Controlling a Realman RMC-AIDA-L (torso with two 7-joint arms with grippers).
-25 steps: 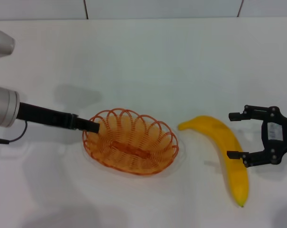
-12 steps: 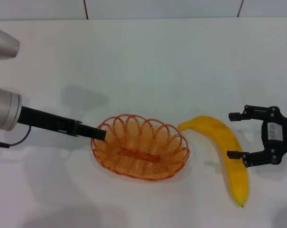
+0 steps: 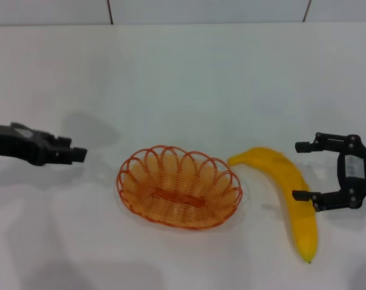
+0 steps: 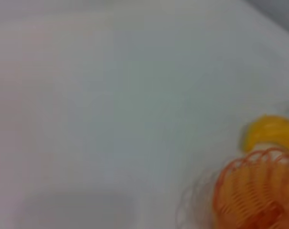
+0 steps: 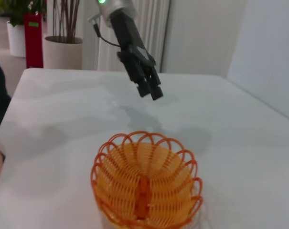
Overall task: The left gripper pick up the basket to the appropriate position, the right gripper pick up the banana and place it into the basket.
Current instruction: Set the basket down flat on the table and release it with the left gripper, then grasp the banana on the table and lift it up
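The orange wire basket [image 3: 132, 192] sits on the white table, a little left of centre, with nothing in it. My left gripper [image 3: 77, 154] hangs to its left, apart from the rim and holding nothing; in the right wrist view the left gripper [image 5: 151, 91] hovers beyond the basket [image 5: 94, 177] with its fingers slightly apart. The yellow banana [image 3: 290, 196] lies just right of the basket. My right gripper [image 3: 296, 171] is open at the banana's right side, its fingertips reaching over the fruit's edge. In the left wrist view, basket [image 4: 240, 191] and banana [image 4: 270, 133] show blurred.
The white table [image 3: 183, 84] stretches behind the basket to a tiled wall. Potted plants [image 5: 63, 43] and a curtain stand beyond the table's far end in the right wrist view.
The left gripper slid the basket a little to the right, let go of its rim and drew back to the left. The right gripper and the banana stayed where they were.
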